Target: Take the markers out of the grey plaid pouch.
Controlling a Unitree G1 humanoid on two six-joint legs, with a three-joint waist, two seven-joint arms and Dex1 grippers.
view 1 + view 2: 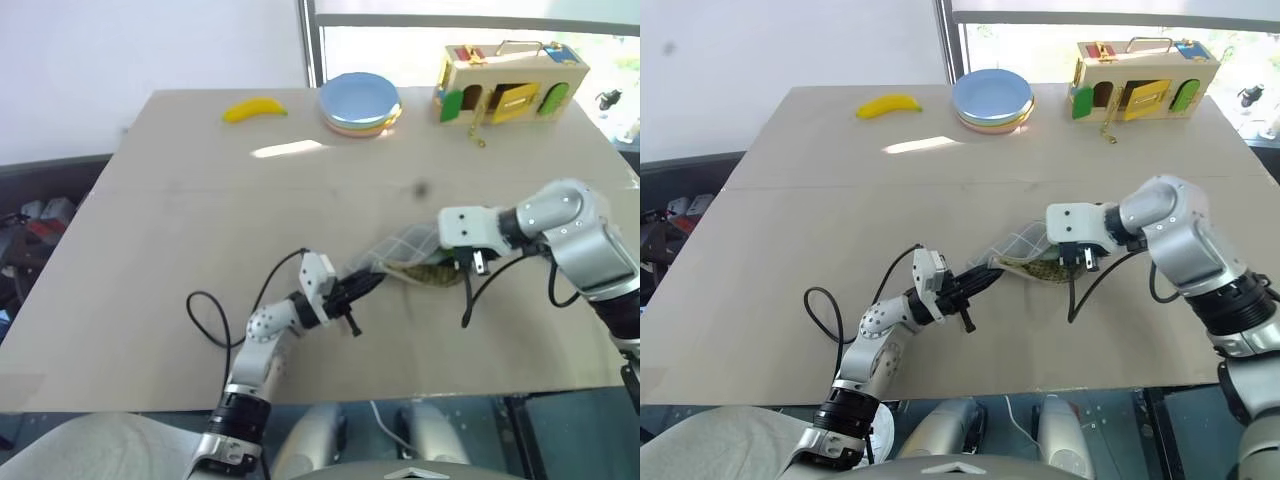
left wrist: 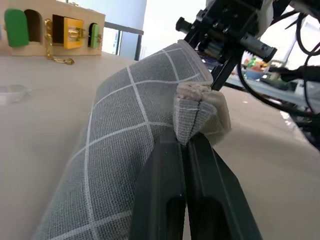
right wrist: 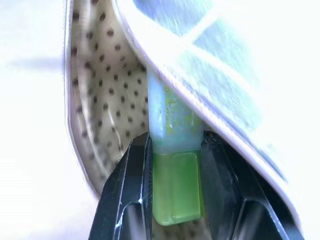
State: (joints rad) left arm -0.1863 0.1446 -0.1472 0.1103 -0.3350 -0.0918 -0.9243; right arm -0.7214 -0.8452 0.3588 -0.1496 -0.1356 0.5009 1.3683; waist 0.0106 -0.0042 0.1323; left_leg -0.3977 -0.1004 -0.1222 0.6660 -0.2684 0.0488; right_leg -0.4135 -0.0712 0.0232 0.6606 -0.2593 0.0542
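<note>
Nearest on the counter (image 1: pixel 150 250), the left pincer (image 2: pixel 187 145) is pressed together on a fold of the grey plaid pouch (image 1: pixel 405 245), pinning its near-left end. Just beyond, at the pouch's open mouth, the right pincer (image 3: pixel 175 165) pinches the light green marker (image 3: pixel 172 150), most of it inside the dotted lining. Drawing it out cleanly likely needs a pull straight along the marker's length, away from the anchored corner. Far off lie a banana (image 1: pixel 255 109), stacked plates (image 1: pixel 360 103) and a wooden latch box (image 1: pixel 510 82).

woven cloth pouch (image 2: pixel 125 150), translucent glossy plastic marker (image 3: pixel 175 165), matt wood table (image 1: pixel 200 220)
</note>
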